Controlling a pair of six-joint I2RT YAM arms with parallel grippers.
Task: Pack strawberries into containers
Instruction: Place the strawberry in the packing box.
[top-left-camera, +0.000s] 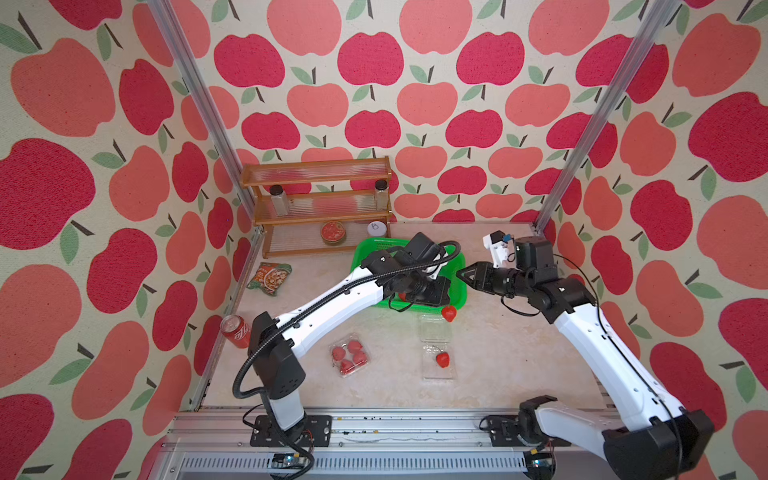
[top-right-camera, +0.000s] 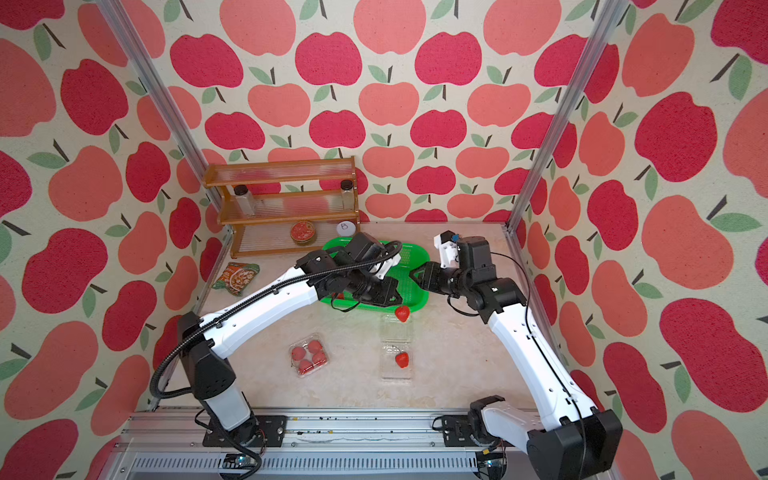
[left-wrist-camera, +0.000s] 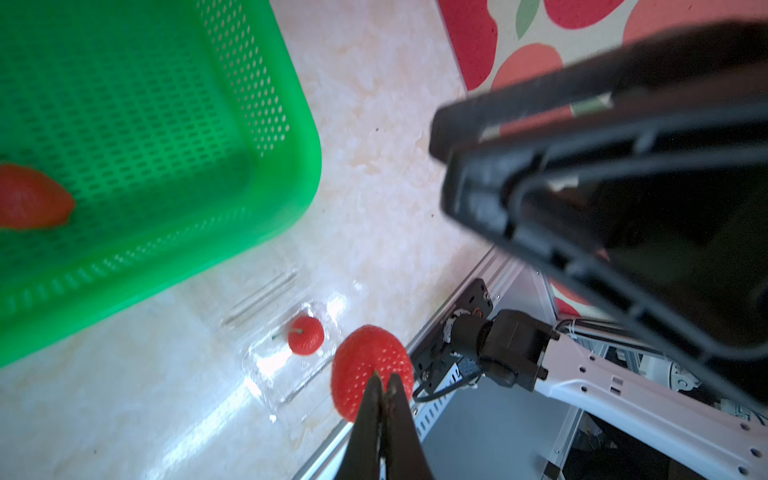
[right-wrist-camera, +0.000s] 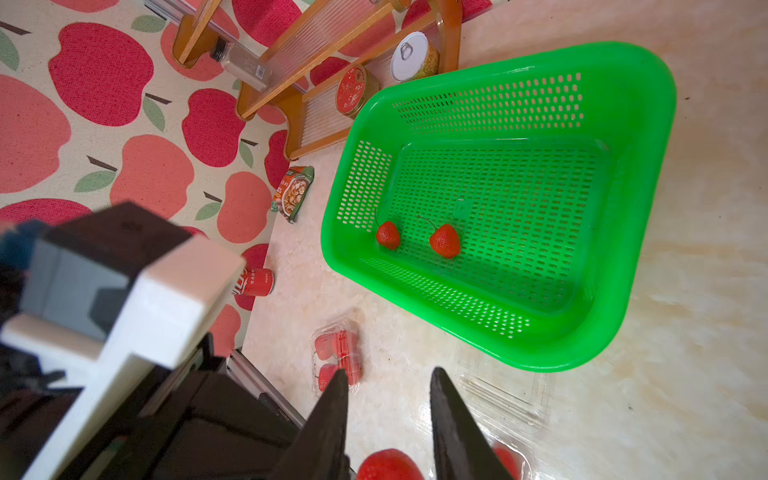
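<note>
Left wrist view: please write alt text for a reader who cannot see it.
Closed left jaws hold a strawberry near an open clear container with one berry inside. A green basket beside it holds another berry; the right arm shows behind.

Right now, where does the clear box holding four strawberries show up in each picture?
Top view: four-berry box, in front of the green basket's left end.
Top view: same place.
Left wrist view: not in it.
Right wrist view: box between soda can and basket.
Shared landmark: the green basket, in all four views.
</note>
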